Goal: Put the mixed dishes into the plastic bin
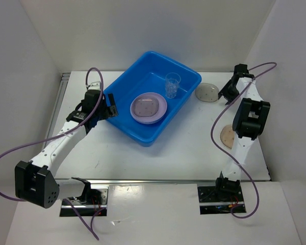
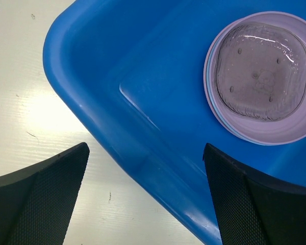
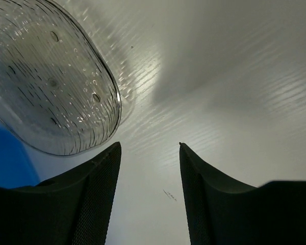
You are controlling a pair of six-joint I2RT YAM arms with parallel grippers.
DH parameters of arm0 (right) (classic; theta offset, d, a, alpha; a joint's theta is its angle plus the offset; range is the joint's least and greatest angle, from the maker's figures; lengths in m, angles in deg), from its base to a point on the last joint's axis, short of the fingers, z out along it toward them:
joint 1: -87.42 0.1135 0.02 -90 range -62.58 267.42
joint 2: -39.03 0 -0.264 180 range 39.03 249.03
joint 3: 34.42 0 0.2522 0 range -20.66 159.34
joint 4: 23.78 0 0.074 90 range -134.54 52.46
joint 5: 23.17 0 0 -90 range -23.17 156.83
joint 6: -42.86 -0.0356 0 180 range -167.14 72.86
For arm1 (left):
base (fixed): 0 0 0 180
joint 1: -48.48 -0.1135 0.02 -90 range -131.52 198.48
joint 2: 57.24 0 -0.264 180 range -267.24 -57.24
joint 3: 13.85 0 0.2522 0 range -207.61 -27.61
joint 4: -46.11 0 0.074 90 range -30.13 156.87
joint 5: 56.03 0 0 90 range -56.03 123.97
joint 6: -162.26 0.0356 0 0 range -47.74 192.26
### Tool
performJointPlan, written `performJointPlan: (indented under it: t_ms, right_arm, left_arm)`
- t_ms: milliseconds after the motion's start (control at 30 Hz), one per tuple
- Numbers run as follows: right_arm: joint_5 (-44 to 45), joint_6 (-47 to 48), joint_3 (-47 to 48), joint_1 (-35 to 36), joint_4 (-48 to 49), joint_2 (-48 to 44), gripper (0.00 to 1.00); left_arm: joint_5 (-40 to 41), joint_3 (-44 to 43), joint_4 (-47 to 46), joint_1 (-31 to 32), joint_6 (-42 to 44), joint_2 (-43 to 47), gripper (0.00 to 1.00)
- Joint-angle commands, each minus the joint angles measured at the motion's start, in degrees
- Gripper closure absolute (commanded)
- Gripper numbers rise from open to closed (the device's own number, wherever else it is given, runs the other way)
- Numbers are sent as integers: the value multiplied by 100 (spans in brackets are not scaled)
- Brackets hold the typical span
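We see the blue bin (image 1: 143, 130) mid-table, set at an angle on the white table (image 1: 194, 153). Inside it, toward the near side, is a stack of round plates (image 1: 160, 113), lavender on top; the left wrist view shows a pale blue rim just under it. A speckled square plate (image 1: 145, 107) lies flat on that stack. A clear ribbed cup (image 1: 173, 84) stands upright in the bin's far right part, apart from the stack.

Two dishes are not in the bin. A grey speckled plate (image 1: 207, 92) lies on the table just right of the bin's far right corner. A tan speckled plate (image 1: 226, 137) lies nearer on the right, partly hidden by the right arm.

The left gripper (image 1: 111, 106) hovers at the bin's left rim. In the left wrist view its fingers (image 2: 46, 199) are spread wide with nothing between them, one over the table and the other over the bin's inside.

The right gripper (image 1: 227, 92) sits low just right of the grey speckled plate. Right wrist view: fingers (image 3: 92, 194) are parted, with only bare table in the gap and nothing held. The plate is to the upper left of the fingertips; we can't tell if it touches them.
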Motion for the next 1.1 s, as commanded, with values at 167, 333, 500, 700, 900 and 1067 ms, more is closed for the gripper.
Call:
performJointPlan:
  t_ms: [167,333,500,700,900,1067]
  right_arm:
    - [-709,-378,599,29,444,450,48]
    - [-833,-501,748,29,523,687,49]
    - [-833,-553,853,29,444,942,57]
    - [-948,-554,907,29,444,1170,64]
    - [-1071,-615,907,82,585,1171,81]
    - [-404,-388,951,143,163,778,99]
  left_arm:
    - [213,65,-203,-37,140,-61,0]
    - [266,65,-256,-37,140,-114,0]
    - [318,65,-256,-37,192,-167,0]
    - [319,12,-256,-37,192,-272,0]
    - [319,12,-256,-37,192,-272,0]
    - [372,12,-256,-37,192,-272,0]
